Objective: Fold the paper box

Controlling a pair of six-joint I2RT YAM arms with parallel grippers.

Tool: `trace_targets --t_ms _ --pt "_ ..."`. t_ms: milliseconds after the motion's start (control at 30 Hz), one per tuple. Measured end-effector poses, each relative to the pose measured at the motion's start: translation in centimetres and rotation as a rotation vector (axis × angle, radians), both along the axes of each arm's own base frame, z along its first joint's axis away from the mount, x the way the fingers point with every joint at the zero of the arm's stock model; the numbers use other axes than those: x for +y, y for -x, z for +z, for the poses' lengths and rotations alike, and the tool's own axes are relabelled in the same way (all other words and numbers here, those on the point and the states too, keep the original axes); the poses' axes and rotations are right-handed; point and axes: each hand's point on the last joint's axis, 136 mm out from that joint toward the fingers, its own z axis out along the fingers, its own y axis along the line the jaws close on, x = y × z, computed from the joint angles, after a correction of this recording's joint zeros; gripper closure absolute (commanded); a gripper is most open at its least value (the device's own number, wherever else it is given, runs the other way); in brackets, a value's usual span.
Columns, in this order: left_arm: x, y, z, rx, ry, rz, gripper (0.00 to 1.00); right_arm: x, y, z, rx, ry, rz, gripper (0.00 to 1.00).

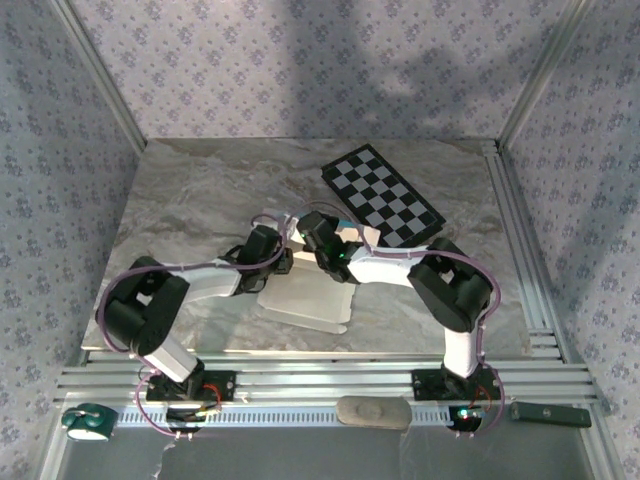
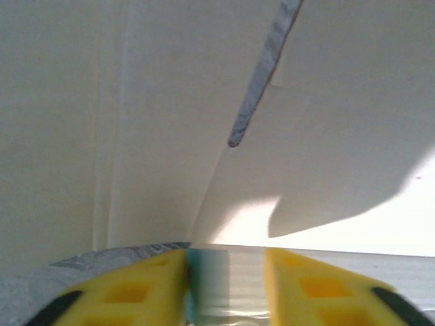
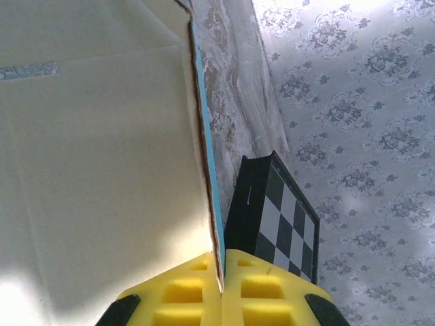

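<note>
The paper box [image 1: 305,300] lies partly folded on the middle of the table, white face up. Both grippers meet at its far side. In the left wrist view its white panels [image 2: 136,136] stand close in front of my left gripper [image 2: 225,261]. That gripper's jaws are apart, with a thin turquoise flap edge [image 2: 204,278] against the left finger [image 2: 136,292]. My right gripper [image 3: 223,261] is shut on the box's upright wall edge [image 3: 211,176], white on the left and turquoise on the right. From above, the left gripper [image 1: 283,262] and right gripper [image 1: 318,232] sit close together.
A black-and-white checkerboard [image 1: 385,195] lies at the back right, just beyond the right gripper [image 3: 285,217]. Aluminium rails [image 1: 520,230] run along the table's right side. On the near rail sit a green roll [image 1: 88,422], a grey oval piece [image 1: 372,411] and a dark tool [image 1: 550,413].
</note>
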Motion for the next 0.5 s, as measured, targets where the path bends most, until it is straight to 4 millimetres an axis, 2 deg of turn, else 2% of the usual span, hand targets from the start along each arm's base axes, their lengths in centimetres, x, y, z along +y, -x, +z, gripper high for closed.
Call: trace_targets --t_ms 100,200,267,367,500 --pt "0.9 1.0 2.9 -0.055 0.038 0.021 0.4 -0.1 -0.2 0.3 -0.014 -0.017 -0.004 1.0" --pt "1.8 1.4 7.4 -0.119 0.113 0.047 0.37 -0.4 -0.5 0.5 -0.03 -0.043 -0.014 1.0" --pt "2.9 1.7 9.1 -0.129 0.153 0.077 0.37 -0.8 -0.9 1.0 -0.042 -0.049 -0.022 1.0" --pt "4.6 2.2 10.7 -0.106 0.211 0.129 0.36 -1.3 -1.1 1.1 -0.042 -0.054 -0.025 1.0" --pt "7.0 3.6 11.0 -0.021 0.286 0.215 0.4 -1.2 -1.0 1.1 -0.044 -0.053 -0.008 1.0"
